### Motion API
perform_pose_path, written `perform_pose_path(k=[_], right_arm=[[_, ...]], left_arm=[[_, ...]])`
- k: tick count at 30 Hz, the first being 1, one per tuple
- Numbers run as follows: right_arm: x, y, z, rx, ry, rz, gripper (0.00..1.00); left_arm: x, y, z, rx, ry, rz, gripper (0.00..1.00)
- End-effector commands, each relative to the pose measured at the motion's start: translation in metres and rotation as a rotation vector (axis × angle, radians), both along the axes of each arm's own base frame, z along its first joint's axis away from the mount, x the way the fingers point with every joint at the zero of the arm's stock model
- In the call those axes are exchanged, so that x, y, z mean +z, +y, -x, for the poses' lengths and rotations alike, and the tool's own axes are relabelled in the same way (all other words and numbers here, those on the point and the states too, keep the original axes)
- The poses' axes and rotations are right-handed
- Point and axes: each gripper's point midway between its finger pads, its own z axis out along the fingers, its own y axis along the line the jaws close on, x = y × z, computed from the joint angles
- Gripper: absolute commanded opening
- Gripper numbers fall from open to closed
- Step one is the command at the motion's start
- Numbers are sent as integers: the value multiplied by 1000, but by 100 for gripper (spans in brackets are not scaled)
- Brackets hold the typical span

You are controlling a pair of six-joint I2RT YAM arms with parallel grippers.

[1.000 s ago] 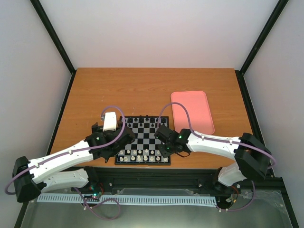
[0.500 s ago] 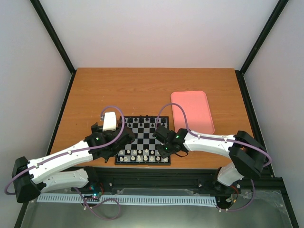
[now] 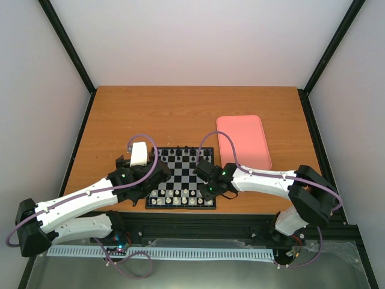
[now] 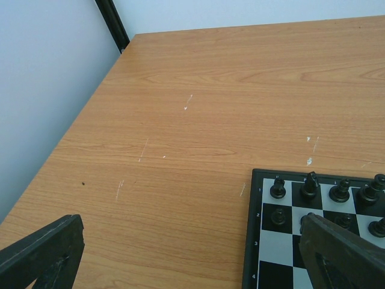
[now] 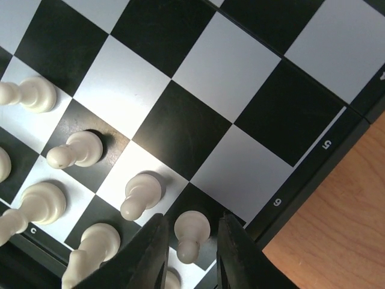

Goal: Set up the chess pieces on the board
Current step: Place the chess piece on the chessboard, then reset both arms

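Chess pieces (image 5: 138, 195) in cream white stand in rows along the near edge of the board (image 5: 252, 66), which lies on a wooden table (image 4: 210, 120) between the two arms. The right gripper (image 5: 191, 220) hangs over the board's near right corner, its jaws narrowly parted around one pawn (image 5: 191, 233), with a sliver of gap on each side. The left gripper (image 4: 189, 241) hovers at the board's left edge, jaws spread wide and holding nothing. Black pieces (image 4: 310, 185) line the far rows. A pink tray (image 3: 242, 141) sits to the right of the board.
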Motion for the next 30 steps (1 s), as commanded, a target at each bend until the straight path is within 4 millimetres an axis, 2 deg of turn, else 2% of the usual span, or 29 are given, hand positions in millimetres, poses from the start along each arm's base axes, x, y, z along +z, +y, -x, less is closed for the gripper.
perform_pose_path(k=[1,9,16,17,18,19,20,25,30], right_arm=[[7,5,1,18,-21,-14,30],[28,2,-10,-13,-95,-25,36],[54,-2,-16,-34,-157,-52,40],[59,-4,-19,-44,-174,-53,43],[65,-6,-22,-57,-196,-54,54],[74,-9,-25,-73,-224,-62,82],[79,-11,-29,-87,-246,-59,98],[120,-36,-59,-205,-392,-55,100],[130,-86,-108,-398,-450,-31,100]], left_arm=[[13,0,-3,21,-31,22,100],[14,1,-3,23,-33,24,100],[15,2,-2,26,-36,28,100],[15,2,-2,26,-36,29,100],[15,2,-2,26,-36,29,100],[15,2,-2,26,-35,29,100],[15,1,-2,24,-35,30,100],[16,0,-2,17,-29,31,100],[15,-3,-1,-4,-22,61,100]])
